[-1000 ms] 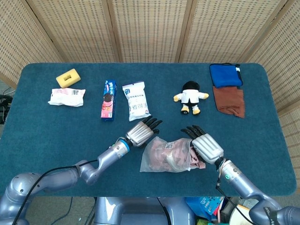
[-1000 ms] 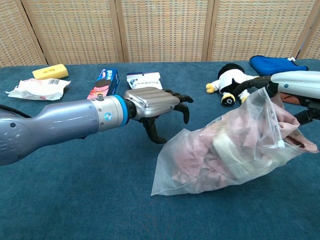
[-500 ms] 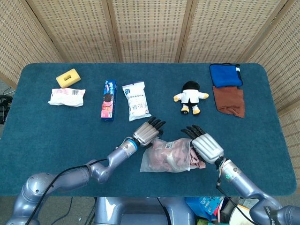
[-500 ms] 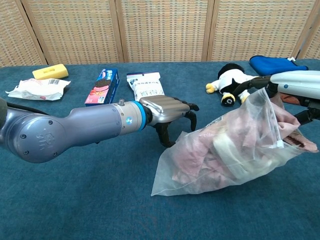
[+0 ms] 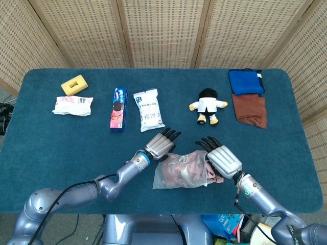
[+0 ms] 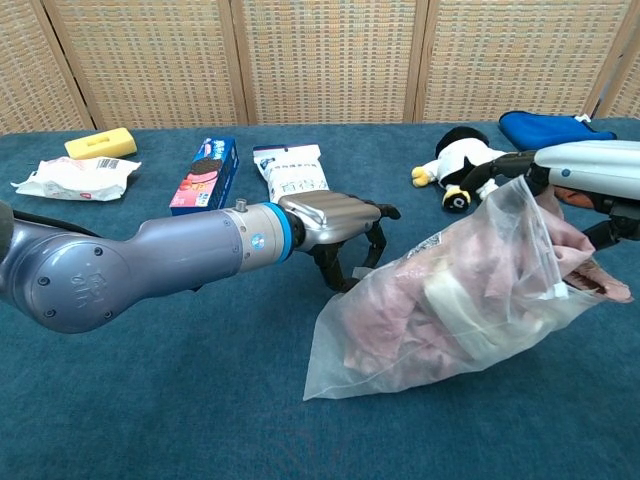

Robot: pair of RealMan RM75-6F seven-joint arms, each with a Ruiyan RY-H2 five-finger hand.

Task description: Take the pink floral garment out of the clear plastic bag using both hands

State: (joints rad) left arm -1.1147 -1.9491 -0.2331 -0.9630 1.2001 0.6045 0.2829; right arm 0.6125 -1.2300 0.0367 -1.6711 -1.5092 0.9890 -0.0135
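**Chest view: one hand has the bag's mouth, the other reaches for its closed end**

Chest view shows the right hand [image 6: 585, 170] gripping the open end of the clear plastic bag [image 6: 450, 300], lifting that end off the table [image 6: 150, 400]; exactly how its fingers close on the film is hidden. The left hand [image 6: 335, 220] holds nothing, its dark fingers [image 6: 335, 268] curled downward and apart, tips just beside the bag's low, closed end. The pink floral garment [image 6: 400, 305] is still mostly inside, bunched, with a fold sticking out of the mouth near the right hand.

By my reading, the step in hand is securing the bag before pulling. Next, the left hand needs to pin or pinch the bag's closed end so the right can shift to the cloth and draw it out.

Beyond the bag stand a snack packet [image 5: 148, 109] and a doll [image 5: 207, 105].
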